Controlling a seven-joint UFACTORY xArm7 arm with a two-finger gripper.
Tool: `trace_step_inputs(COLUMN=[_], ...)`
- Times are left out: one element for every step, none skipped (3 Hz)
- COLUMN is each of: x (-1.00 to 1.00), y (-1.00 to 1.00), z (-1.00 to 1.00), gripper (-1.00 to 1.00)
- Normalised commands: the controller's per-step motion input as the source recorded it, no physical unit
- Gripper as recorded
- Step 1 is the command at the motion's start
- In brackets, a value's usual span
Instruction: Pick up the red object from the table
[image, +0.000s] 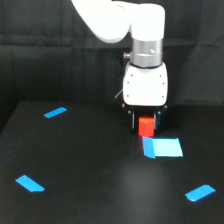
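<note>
Behind the bench (100, 165), a black draped backdrop (45, 50) is filling the room. Four blue patches are lying on the matte black surface; the largest patch (162, 147) is the landmark. Just behind that patch's far left corner, the red block (145, 127) is sitting between the dark fingers (145, 120), which are reaching down either side of it. Whether they are clamping it or merely flanking it, I cannot tell.
</note>
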Motion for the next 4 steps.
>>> trace_step_inputs(x=[0.0, -0.04, -0.37, -0.32], y=[-0.17, -0.23, -0.25, -0.15], z=[-0.17, 0.01, 1.0, 1.0], gripper=[-0.92, -1.0, -1.0, -0.92])
